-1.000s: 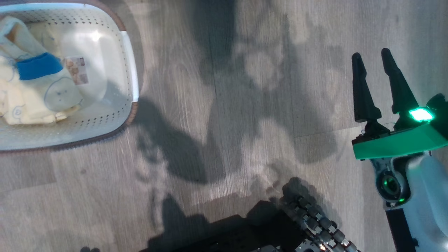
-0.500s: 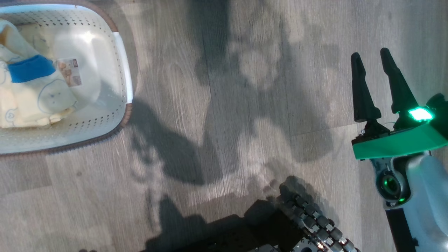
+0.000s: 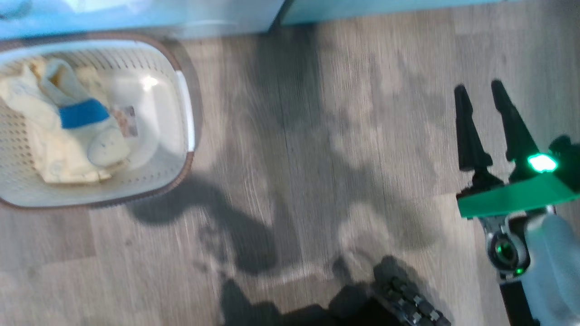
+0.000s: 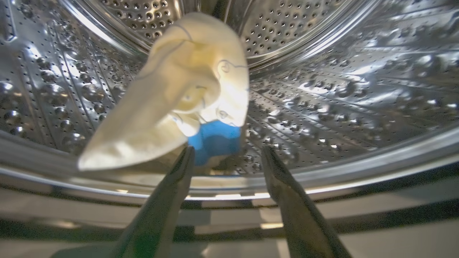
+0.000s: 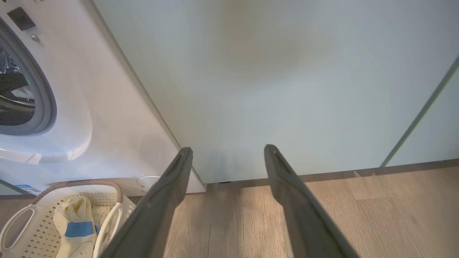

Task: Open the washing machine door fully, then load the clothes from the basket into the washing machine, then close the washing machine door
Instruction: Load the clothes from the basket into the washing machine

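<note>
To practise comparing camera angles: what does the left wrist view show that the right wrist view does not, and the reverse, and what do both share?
Left wrist view: the steel drum from inside, a yellow garment with a blue patch in it, beyond the open left gripper. Right wrist view: the washing machine and its white front, a green cabinet, the basket of clothes, the wood floor, the open right gripper. Both: the washing machine and yellow-and-blue laundry.
</note>
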### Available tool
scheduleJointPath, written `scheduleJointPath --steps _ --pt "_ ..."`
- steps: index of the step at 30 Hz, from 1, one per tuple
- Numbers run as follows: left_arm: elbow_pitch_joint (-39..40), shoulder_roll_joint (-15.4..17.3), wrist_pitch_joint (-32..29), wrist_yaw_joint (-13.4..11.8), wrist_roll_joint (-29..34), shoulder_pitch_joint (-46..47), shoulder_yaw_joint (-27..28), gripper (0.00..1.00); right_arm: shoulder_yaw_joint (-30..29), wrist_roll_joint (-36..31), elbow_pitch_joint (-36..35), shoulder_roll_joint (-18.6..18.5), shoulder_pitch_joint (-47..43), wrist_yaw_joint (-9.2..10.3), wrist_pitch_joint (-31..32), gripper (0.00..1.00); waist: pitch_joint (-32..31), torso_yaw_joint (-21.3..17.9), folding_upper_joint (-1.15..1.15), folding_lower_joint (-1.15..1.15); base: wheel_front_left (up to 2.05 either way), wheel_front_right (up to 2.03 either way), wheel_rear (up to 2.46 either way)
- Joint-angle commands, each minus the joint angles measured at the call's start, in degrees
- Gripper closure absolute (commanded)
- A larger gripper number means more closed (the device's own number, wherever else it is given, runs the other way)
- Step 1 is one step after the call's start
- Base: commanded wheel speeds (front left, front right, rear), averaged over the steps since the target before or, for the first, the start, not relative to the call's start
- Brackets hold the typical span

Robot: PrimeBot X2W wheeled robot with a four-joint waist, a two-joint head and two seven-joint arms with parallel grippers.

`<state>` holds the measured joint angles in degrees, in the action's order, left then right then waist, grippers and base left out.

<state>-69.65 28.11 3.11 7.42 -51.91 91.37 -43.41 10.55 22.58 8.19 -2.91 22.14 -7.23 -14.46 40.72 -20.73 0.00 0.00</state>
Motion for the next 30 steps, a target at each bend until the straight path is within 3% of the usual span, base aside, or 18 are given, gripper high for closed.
scheduleJointPath --steps 1,9,20,24,30 --pt "1.9 1.8 1.0 0.0 -1.1 -0.5 0.6 0.00 0.1 -0.5 -1.1 -0.7 -2.6 -0.25 -0.5 0.00 -3.1 0.9 0.00 0.00 0.00 0.00 0.00" --pt "11.5 2.7 6.2 0.1 -6.7 -17.7 -1.8 0.00 -1.7 -0.9 0.4 -1.9 -8.1 -0.25 -0.5 0.00 -13.6 3.9 0.00 0.00 0.00 0.00 0.00" --pt "15.6 2.7 11.6 -0.4 -7.4 -32.2 -1.5 0.00 -4.2 -1.0 0.7 -2.9 -11.9 -0.25 -0.5 0.00 -21.9 7.1 0.00 0.00 0.00 0.00 0.00" --pt "19.6 3.5 11.8 -2.6 -5.0 -36.9 3.1 0.00 -4.8 -1.2 0.6 -3.4 -12.9 -0.25 -0.5 0.00 -24.1 8.2 0.00 0.00 0.00 0.00 0.00" --pt "31.0 3.1 11.9 -6.8 2.5 -48.2 15.2 0.00 -5.8 -1.7 0.1 -3.9 -14.1 -0.25 -0.5 0.00 -26.8 10.0 0.00 0.00 0.00 0.00 0.00"
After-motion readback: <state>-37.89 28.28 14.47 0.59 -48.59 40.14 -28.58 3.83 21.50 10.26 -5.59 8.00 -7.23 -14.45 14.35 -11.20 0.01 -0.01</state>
